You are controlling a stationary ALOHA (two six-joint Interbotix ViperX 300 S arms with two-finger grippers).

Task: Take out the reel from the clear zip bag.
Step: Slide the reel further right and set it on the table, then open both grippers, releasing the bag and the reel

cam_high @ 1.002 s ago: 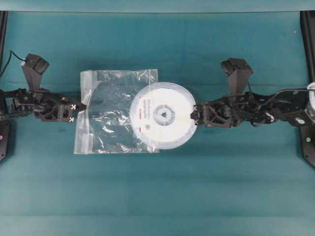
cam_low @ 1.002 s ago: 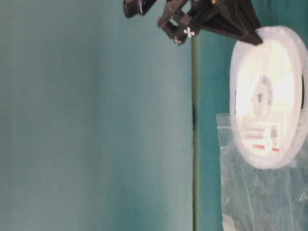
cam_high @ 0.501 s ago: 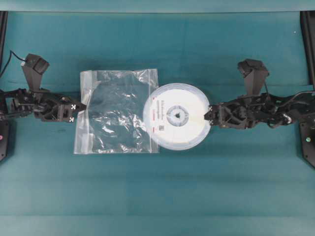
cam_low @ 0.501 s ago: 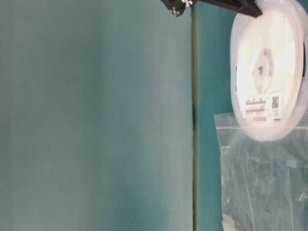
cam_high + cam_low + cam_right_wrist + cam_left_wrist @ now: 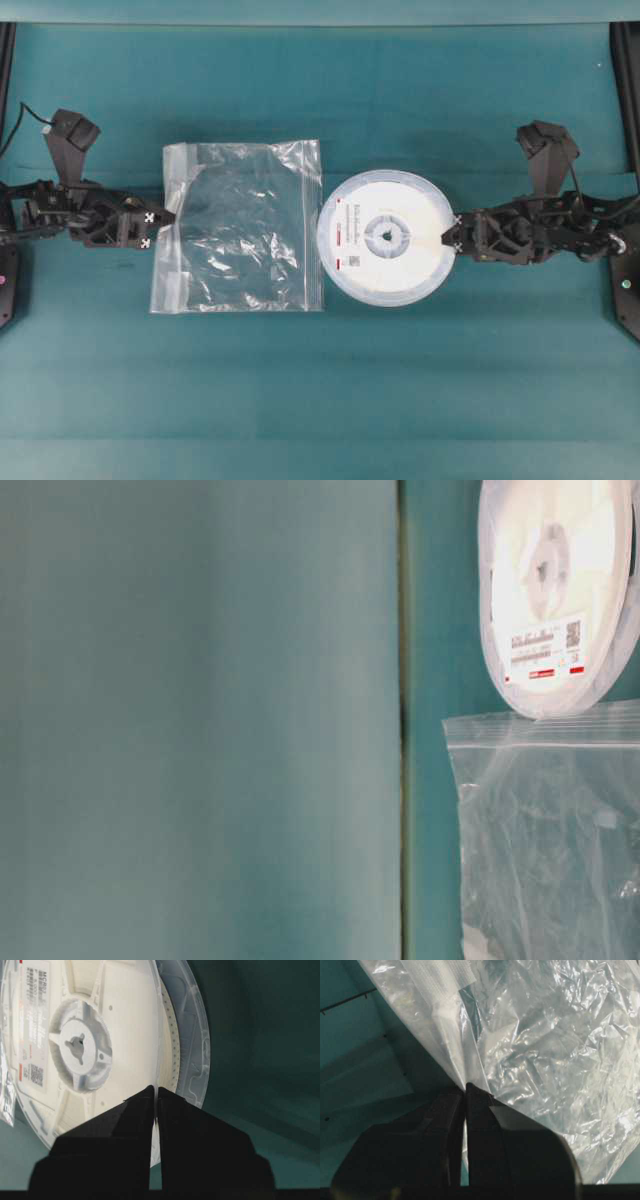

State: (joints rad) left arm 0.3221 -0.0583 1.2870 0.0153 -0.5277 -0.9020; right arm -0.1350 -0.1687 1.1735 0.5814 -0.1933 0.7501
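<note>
The white reel [image 5: 387, 238] with a grey hub and a red-marked label lies just right of the clear zip bag [image 5: 240, 227], outside its right edge. It also shows in the table-level view [image 5: 553, 590] above the bag [image 5: 550, 840]. My right gripper [image 5: 452, 238] is shut on the reel's right rim; in the right wrist view [image 5: 156, 1091] the jaws pinch the reel [image 5: 100, 1050] edge. My left gripper [image 5: 160, 228] is shut on the bag's left edge, seen in the left wrist view [image 5: 465, 1087] pinching the crinkly bag [image 5: 535, 1035].
The teal table [image 5: 330, 390] runs all round. Dark frame posts stand at the far left [image 5: 6, 290] and far right [image 5: 628, 300] edges. A dark vertical seam [image 5: 402, 720] divides the table-level view.
My right gripper has pulled the reel to the right, from halfway inside the bag to fully outside it. The left gripper and the bag have stayed in place.
</note>
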